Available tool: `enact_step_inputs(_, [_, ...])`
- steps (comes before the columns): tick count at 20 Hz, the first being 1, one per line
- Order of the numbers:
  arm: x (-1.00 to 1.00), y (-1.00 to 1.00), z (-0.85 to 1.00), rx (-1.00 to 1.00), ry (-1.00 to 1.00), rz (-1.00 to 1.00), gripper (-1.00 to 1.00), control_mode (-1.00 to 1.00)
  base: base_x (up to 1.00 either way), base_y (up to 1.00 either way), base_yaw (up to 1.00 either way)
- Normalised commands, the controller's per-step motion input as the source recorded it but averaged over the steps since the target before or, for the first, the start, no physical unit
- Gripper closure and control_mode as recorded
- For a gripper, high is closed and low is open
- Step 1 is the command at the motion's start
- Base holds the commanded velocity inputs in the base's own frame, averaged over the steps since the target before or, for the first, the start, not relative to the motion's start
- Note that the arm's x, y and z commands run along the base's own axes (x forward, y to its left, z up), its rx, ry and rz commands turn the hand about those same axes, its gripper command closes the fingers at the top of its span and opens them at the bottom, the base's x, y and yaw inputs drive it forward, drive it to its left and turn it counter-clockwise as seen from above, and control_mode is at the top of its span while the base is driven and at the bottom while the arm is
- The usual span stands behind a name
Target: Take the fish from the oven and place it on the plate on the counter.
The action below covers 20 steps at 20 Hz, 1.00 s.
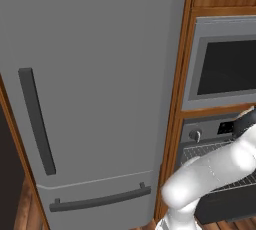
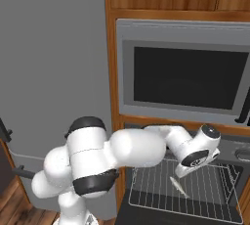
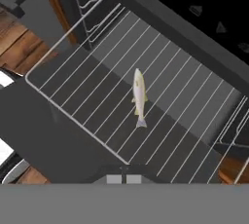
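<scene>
Left of the oven, from the left base camera: big grey fridge, microwave above. Arm reaches across the oven front, door down so the rack can be reached.

Right base camera: fish lies on the pulled-out rack, just below the gripper, which hangs over it, not touching.

Hand camera: fish sits mid-rack, at a slant across the wires. Fingers pressed together, holding nothing; likely they must spread before a grasp.
</scene>
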Motion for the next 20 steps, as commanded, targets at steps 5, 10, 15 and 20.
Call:
enact_step_inputs(5, [0.37, 0.00, -0.14, 0.16, 0.01, 0.00, -1.00, -1.00, 0.00, 0.00, 0.00])
enact_step_inputs(10, [0.18, 0.00, -0.27, 0.06, 0.03, 0.00, -1.00, -1.00, 0.00, 0.00, 0.00])
enact_step_inputs(15, [-0.10, 0.12, -0.42, -0.01, 0.00, -0.01, -1.00, -1.00, 0.00, 0.00, 0.00])
enact_step_inputs(20, [-0.03, 0.37, -0.31, -0.07, 0.00, -0.09, -1.00, -1.00, 0.00, 0.00, 0.00])
